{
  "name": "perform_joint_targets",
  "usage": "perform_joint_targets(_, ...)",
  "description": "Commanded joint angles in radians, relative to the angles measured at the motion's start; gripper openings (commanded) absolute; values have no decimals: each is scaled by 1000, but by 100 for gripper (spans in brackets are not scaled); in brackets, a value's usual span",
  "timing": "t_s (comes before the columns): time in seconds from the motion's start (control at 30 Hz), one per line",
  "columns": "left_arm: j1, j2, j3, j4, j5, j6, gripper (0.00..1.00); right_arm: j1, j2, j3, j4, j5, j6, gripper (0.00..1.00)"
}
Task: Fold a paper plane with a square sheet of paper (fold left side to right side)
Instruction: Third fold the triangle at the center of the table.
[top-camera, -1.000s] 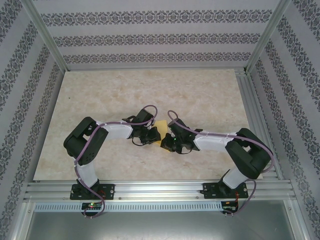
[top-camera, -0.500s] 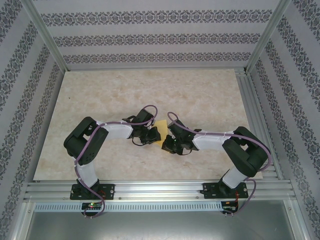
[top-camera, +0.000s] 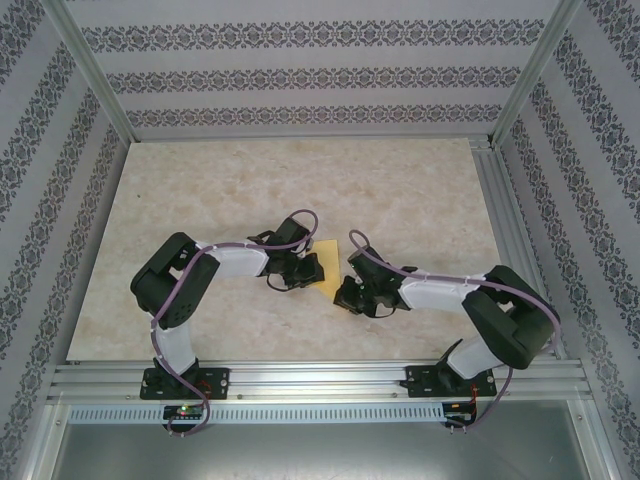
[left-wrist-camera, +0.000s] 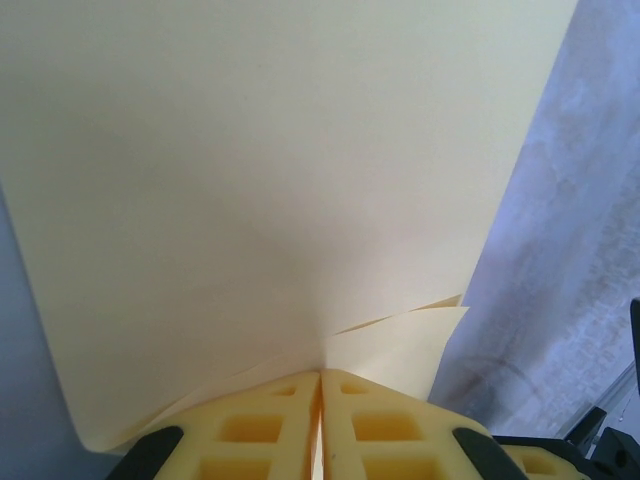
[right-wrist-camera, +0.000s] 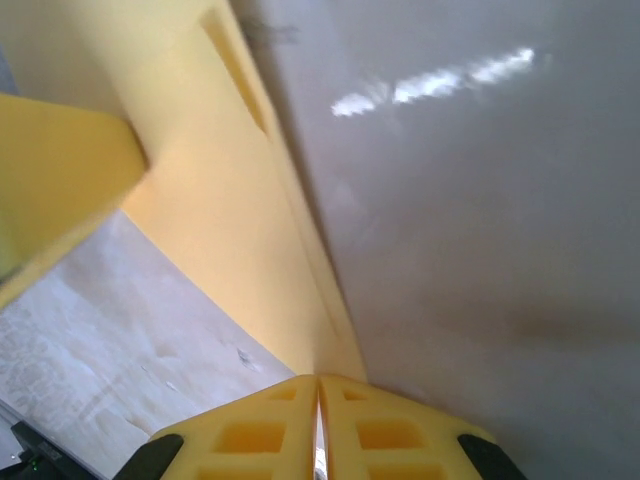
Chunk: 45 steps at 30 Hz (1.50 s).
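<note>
Left gripper (left-wrist-camera: 320, 372) pinches the paper (left-wrist-camera: 260, 180) (jaws nearly together); we see the right gripper (right-wrist-camera: 318, 378) pressing along its fold.

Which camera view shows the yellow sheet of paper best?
The left wrist view: the sheet of paper spreads wide there, layered edges visible. The right wrist view gives a slanted part; the top view, a small distant patch.
</note>
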Motion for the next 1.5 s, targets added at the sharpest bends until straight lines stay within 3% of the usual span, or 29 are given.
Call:
perform_joint_targets(0.0, -16, 65, -17, -51, -72, 14, 13, -21, -42, -64, -131, 22, 19, 11)
perform_joint_targets(0.4, -17, 58, -8, -56, -71, 16, 13, -43, -190, 46, -98, -11, -75, 16)
perform_joint_targets(0.67, -18, 56, -8, -54, -68, 14, 13, -30, 0, 96, -6, -39, -73, 14)
perform_joint_targets(0.9, -18, 57, -5, -47, -65, 12, 13, -23, 77, 101, -43, -33, -92, 14)
perform_joint_targets(1.3, 4, -58, 73, -105, -58, 67, 18, -35, 111, 64, -187, 34, -124, 11)
perform_joint_targets(1.47, -8, -101, 44, -75, -22, 33, 13, -35, 130, 64, -177, 33, -125, 11)
